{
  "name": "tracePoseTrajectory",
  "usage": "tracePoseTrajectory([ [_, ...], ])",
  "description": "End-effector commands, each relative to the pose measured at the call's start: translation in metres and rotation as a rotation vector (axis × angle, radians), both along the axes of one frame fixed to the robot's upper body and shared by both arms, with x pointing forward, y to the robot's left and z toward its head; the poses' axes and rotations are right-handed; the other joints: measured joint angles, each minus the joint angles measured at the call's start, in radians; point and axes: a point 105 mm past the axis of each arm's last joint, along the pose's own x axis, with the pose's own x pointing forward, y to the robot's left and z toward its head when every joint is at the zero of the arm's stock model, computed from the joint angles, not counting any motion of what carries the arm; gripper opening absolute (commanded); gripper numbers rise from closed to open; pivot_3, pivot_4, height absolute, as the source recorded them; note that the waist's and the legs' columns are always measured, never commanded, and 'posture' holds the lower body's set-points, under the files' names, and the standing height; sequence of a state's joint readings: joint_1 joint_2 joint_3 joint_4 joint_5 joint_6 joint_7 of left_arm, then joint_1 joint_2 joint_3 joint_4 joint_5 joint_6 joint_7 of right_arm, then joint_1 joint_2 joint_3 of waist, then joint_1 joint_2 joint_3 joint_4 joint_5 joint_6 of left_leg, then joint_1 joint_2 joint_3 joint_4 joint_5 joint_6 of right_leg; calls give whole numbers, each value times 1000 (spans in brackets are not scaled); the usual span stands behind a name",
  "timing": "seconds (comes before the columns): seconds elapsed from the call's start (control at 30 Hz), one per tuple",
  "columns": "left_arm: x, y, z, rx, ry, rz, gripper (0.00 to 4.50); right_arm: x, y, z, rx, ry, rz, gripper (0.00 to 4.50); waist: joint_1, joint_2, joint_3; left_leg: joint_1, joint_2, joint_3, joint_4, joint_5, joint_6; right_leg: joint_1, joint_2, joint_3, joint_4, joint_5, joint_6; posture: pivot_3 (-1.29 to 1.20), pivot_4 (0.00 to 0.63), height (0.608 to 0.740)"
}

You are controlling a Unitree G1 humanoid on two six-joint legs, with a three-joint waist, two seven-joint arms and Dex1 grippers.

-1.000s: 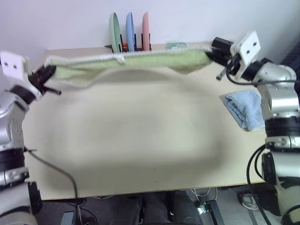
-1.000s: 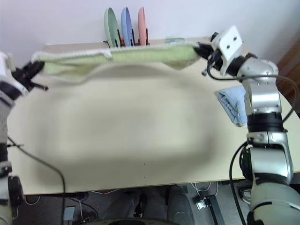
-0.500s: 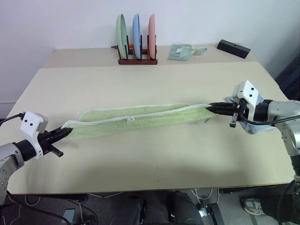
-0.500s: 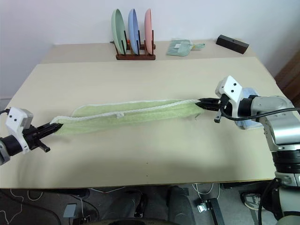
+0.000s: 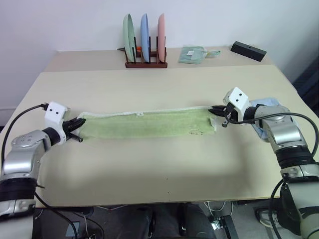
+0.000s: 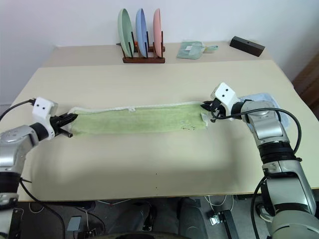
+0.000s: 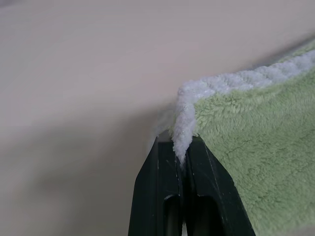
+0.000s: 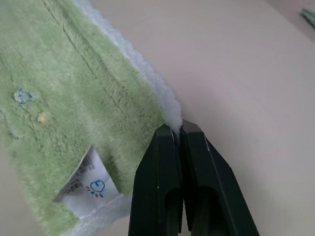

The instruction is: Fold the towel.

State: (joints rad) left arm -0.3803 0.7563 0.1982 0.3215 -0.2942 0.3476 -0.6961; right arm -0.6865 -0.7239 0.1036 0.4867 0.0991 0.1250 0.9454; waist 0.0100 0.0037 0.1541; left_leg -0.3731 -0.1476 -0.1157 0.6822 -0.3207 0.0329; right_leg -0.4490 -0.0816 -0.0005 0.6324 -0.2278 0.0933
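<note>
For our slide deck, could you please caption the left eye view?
Both claws, left and right, pinch opposite ends of the green towel laid flat on the table.

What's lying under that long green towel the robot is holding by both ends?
Only the table shows around the towel, which lies flat on it, folded lengthwise. The left gripper and right gripper pinch its end corners. Whatever the cloth covers cannot be seen.

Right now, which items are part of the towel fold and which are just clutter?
In the job:
towel
left gripper, shut on one end
right gripper, shut on the other

Lying about:
blue towel
plate rack
teal cloth
black block
</note>
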Motion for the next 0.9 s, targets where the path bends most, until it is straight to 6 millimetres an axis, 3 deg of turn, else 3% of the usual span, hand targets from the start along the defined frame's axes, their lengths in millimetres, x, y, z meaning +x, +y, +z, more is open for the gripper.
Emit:
tracePoseTrajectory([
  [0.03,8,13,2,40,-17,62,0,6,-13,5,-16,-41,-78,32,0,0,0,0,0,0,0,0,0,0,0,0,0,0,0,0,150,740],
  [0.17,11,12,-5,27,2,61,0,6,-10,3,-7,-47,-85,32,-4,0,0,0,0,0,0,0,0,-1,0,0,0,0,0,0,150,740],
  [0.2,12,13,-5,23,-1,67,280,6,-10,3,-2,-46,-90,290,-5,0,0,0,0,0,0,0,0,-1,0,0,0,0,0,0,150,740],
  [0.27,12,14,-6,17,-6,74,970,6,-10,3,3,-45,-95,968,-6,0,0,0,0,0,0,0,0,-1,0,0,0,0,0,0,150,740],
  [0.43,15,27,9,-35,-92,178,3368,0,-27,19,-24,-129,-158,3339,-4,0,0,0,0,0,0,0,0,-1,0,0,1,0,0,0,150,740],
  [0.57,11,37,24,-42,-180,265,3368,-11,-53,33,32,-163,-257,3339,4,0,0,-1,0,0,1,0,0,-1,0,0,1,0,1,0,150,740],
  [0.67,6,29,39,-51,-270,243,3368,-34,-60,33,189,-41,-243,3339,5,0,0,-1,0,0,1,0,0,0,0,0,0,0,1,0,150,740],
  [0.8,-12,-40,44,-65,-280,-72,3445,-83,-39,30,377,123,-125,4437,4,0,0,-1,0,-1,0,0,0,1,0,0,-1,0,1,0,150,740],
  [0.9,-26,-82,40,-121,-224,-253,3445,-105,-22,22,470,235,-88,4437,3,0,0,0,0,-1,1,0,0,2,-1,1,0,0,1,0,150,740],
])
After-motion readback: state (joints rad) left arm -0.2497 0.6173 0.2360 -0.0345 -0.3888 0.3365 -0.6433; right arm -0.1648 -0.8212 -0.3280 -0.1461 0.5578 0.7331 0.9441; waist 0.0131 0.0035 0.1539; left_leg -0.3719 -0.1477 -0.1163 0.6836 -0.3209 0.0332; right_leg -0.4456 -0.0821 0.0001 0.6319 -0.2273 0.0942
